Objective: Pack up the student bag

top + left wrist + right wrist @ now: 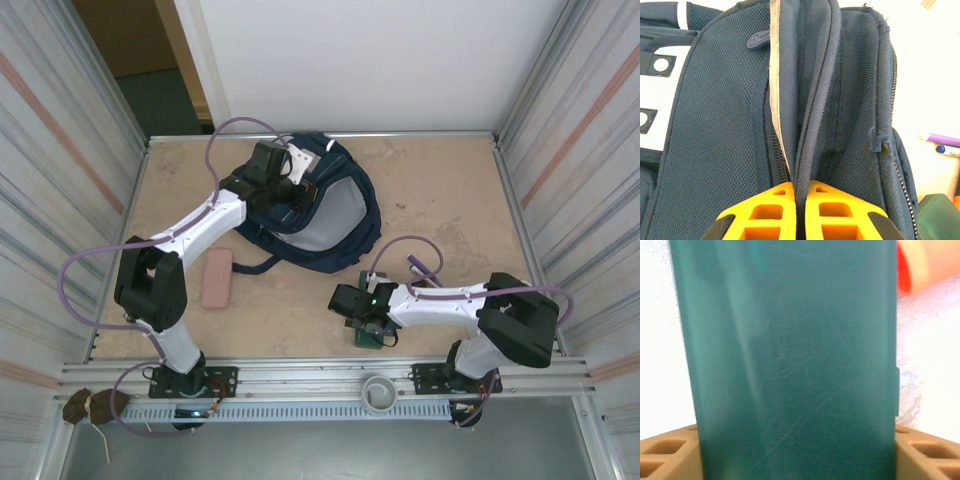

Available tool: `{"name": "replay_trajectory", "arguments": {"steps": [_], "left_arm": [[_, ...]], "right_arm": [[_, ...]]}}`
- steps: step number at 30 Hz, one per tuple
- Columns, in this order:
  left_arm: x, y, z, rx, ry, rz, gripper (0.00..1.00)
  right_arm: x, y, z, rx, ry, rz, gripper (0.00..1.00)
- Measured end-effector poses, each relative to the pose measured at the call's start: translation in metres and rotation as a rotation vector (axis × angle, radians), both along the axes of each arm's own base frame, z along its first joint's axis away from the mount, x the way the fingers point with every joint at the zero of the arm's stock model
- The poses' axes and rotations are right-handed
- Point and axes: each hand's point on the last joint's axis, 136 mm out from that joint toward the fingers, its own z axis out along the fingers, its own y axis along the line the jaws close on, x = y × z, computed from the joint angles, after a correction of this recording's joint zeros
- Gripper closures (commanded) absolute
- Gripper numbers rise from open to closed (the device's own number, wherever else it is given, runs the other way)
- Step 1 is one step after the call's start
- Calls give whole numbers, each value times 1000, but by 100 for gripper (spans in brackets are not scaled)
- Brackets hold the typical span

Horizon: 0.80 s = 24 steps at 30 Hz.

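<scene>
I see the student bag [325, 215] lying on the scuffed tan desk [450, 190], with ribbed metal walls [60, 150] to either side of it and a white panel [380, 60] behind it. My left pincer [800, 192] is pressed together on a piped edge of the bag. In front of the bag, near its right end, my right pincer [368, 322] straddles a green case [790, 365], and I cannot tell whether it grips.

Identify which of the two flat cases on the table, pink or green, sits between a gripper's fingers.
The green case: it sits between the fingers of the right gripper. The pink case lies apart, with no gripper at it.
</scene>
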Motion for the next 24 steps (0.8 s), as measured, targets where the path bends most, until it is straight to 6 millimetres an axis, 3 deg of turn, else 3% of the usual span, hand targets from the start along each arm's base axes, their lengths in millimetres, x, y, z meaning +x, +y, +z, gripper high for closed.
{"name": "replay_trajectory", "arguments": {"steps": [2, 6, 11, 14, 18, 24], "left_arm": [[0, 0, 0, -5, 4, 1, 90], [2, 4, 3, -33, 21, 7, 90], [10, 15, 18, -110, 50, 11, 90], [14, 24, 29, -161, 71, 8, 90], [16, 32, 44, -208, 94, -12, 91], [19, 39, 61, -268, 135, -34, 91]], "right_arm": [[0, 0, 1, -3, -1, 10, 54], [2, 4, 5, -9, -8, 64, 60], [20, 24, 49, 57, -79, 201, 63], [45, 33, 86, 121, -133, 276, 63], [87, 30, 123, 152, -187, 363, 62], [146, 21, 141, 139, -200, 527, 60]]}}
